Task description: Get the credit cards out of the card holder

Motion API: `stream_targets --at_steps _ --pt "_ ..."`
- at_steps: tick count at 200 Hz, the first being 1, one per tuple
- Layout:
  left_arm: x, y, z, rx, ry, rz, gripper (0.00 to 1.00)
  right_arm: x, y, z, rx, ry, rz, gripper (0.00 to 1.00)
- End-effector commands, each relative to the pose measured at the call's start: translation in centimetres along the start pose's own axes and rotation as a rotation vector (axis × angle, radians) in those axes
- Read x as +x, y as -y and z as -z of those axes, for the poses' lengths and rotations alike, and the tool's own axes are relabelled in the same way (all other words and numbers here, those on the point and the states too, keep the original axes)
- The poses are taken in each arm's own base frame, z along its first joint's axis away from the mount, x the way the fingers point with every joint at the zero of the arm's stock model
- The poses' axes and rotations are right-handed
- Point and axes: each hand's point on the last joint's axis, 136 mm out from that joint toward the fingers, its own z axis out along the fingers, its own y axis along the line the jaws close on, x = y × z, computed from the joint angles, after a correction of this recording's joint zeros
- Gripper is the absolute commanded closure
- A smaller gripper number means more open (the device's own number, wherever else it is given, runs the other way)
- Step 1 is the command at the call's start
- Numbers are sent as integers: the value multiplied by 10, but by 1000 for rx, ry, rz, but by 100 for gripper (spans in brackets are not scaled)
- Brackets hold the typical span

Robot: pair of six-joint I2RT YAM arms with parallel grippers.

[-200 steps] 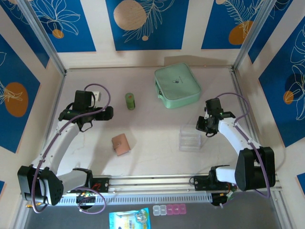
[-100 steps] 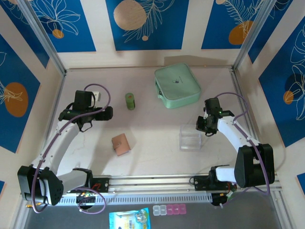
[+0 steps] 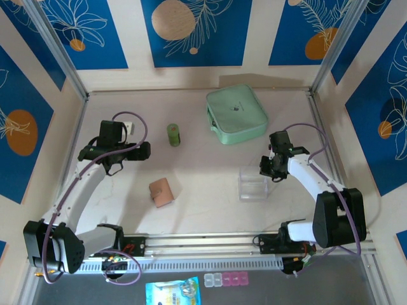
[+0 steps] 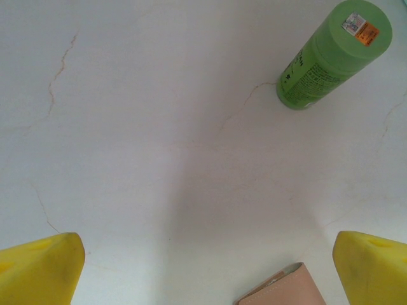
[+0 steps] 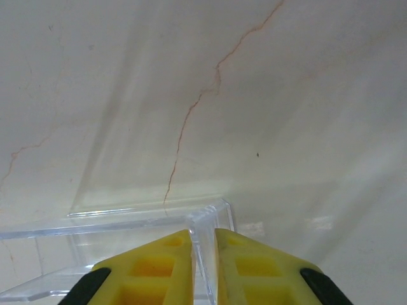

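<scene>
— Where to find the small pinkish-tan leather-like card holder (image 3: pixel 161 192)?

— Lying folded shut on the pale, veined counter (image 3: pixel 203 213), left of the middle and toward the near side.

— Room around it?

— Plenty. Bare counter on every side. Well apart from the green cylindrical bottle (image 3: pixel 173 134) standing further back, and from the clear plastic box (image 3: pixel 253 184) off to the right. Well short, too, of the metal rail (image 3: pixel 203 243) along the near edge.

— And the far end?

— Taken up right of the middle by a large mint-green zip case (image 3: pixel 236 114), lying near the back wall, with open counter between it and the bottle. Hemmed in left and right by slanting aluminium posts (image 3: pixel 54 51) and pale side walls with blue panels.

— Pose on the left?

— Stretched up the left side from its base, elbow bent, wrist turned toward the middle, hanging over bare counter between bottle and card holder. Spread wide there, the left fingers (image 4: pixel 38 270), holding nothing. In the wrist view, a corner of the card holder low between them.

— On the right?

— Bent up from its base, wrist pointing left and down at the far right corner of the clear plastic box. Narrowed to a slit, the right fingers (image 5: pixel 152 267), pinching the thin clear wall by that corner.
</scene>
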Motion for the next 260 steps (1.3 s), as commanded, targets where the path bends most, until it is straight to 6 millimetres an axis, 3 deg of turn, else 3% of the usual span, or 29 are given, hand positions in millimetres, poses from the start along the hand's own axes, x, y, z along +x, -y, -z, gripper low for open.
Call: stream_targets --at_steps 1,92,151,203,260 --pt "8 -3 -1 -20 -30 -16 0 -2 -4 2 3 -14 -7 87" --pt "8 -2 1 -17 -30 -16 0 -10 -31 9 27 -7 46 89" --pt "5 3 10 16 -2 -15 0 -22 -88 2 63 -34 129 91" --pt "5 14 10 75 -2 2 0 -30 -146 -22 80 -82 170 92" --pt "12 22 2 125 -44 37 0 -34 -182 -41 89 -124 184 93"
